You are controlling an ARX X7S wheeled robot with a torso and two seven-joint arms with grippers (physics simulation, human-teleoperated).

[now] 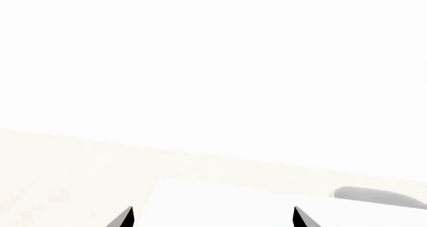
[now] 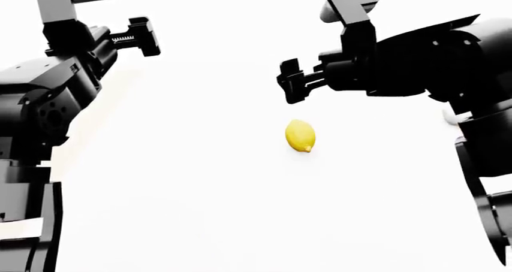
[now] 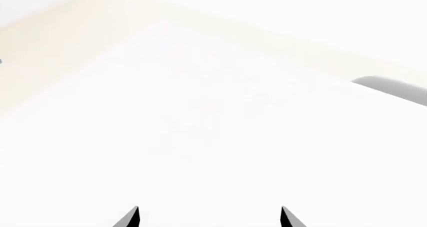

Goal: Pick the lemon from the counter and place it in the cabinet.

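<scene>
In the head view a small yellow lemon lies alone on the cream-white counter, near the middle. My right gripper hangs above and just behind it, apart from it, open and empty. My left gripper is raised at the far left, well away from the lemon. Both wrist views show only the wide-apart fingertips over bare counter; the lemon is in neither. The cabinet is out of view.
A pale grey rounded shape lies beyond the counter at the edge of the left wrist view, and a similar grey shape shows in the right wrist view. My dark arms fill both sides of the head view.
</scene>
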